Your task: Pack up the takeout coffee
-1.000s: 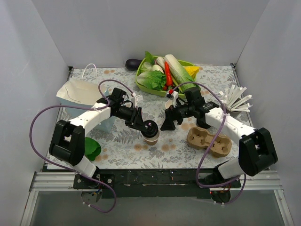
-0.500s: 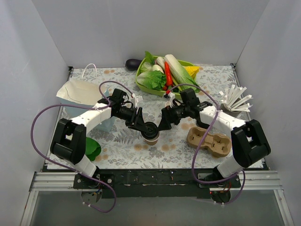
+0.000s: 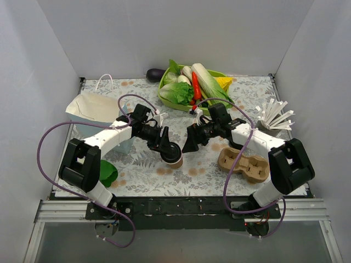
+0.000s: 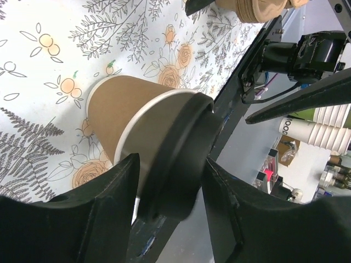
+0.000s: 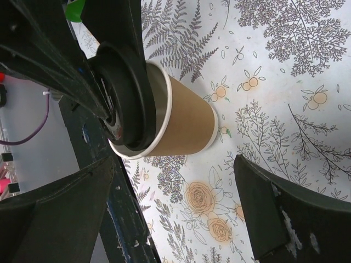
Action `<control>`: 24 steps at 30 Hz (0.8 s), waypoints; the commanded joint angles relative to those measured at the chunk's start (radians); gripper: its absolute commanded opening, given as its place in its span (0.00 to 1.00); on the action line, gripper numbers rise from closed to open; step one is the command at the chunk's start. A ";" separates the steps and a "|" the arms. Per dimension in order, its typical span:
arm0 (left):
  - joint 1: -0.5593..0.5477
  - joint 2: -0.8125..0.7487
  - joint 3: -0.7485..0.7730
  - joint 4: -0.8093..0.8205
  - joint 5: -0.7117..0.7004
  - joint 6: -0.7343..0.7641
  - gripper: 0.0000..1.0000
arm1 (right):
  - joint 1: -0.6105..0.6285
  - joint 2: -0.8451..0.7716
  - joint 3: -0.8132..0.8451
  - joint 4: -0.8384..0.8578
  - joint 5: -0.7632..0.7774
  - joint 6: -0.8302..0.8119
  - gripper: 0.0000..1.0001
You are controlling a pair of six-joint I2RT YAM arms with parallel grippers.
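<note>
A tan paper cup point(image 3: 176, 161) stands on the floral mat at table centre. A black lid point(image 3: 171, 151) sits askew on its mouth, with the cup's white rim showing on one side. My left gripper point(image 3: 166, 147) is opening at the lid from above. In the left wrist view the lid point(image 4: 181, 148) lies between the fingers of the left gripper point(image 4: 171, 164), over the cup point(image 4: 123, 112). My right gripper point(image 3: 189, 143) is open and empty just right of the cup. Its wrist view shows the cup point(image 5: 186, 123) and lid point(image 5: 123, 93) beyond the right gripper point(image 5: 181, 219).
A pale blue bag point(image 3: 90, 109) stands open at the left. A brown cup carrier point(image 3: 244, 163) lies at the right. A green tray of vegetables point(image 3: 192, 85) is at the back, with an eggplant point(image 3: 155, 73). A white bundle point(image 3: 274, 116) is at far right, a green object point(image 3: 108, 174) at near left.
My right gripper has moved left, closer to the cup. My left gripper has shifted slightly with the lid, which now sits tilted on the cup's mouth.
</note>
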 commanded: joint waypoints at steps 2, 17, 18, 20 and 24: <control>-0.020 -0.053 0.015 0.005 -0.017 0.015 0.49 | 0.005 -0.001 0.037 0.028 -0.015 0.000 0.98; -0.022 -0.080 0.089 0.002 -0.014 0.057 0.49 | 0.005 -0.001 0.040 0.022 -0.006 -0.003 0.98; -0.022 -0.080 0.084 0.005 -0.017 0.055 0.49 | 0.005 0.000 0.041 0.022 -0.007 -0.003 0.98; -0.023 -0.080 0.078 0.008 -0.025 0.049 0.49 | 0.005 0.005 0.044 0.022 -0.012 -0.005 0.98; -0.028 -0.079 0.072 0.014 -0.094 0.051 0.48 | 0.005 0.010 0.043 0.022 -0.012 -0.002 0.98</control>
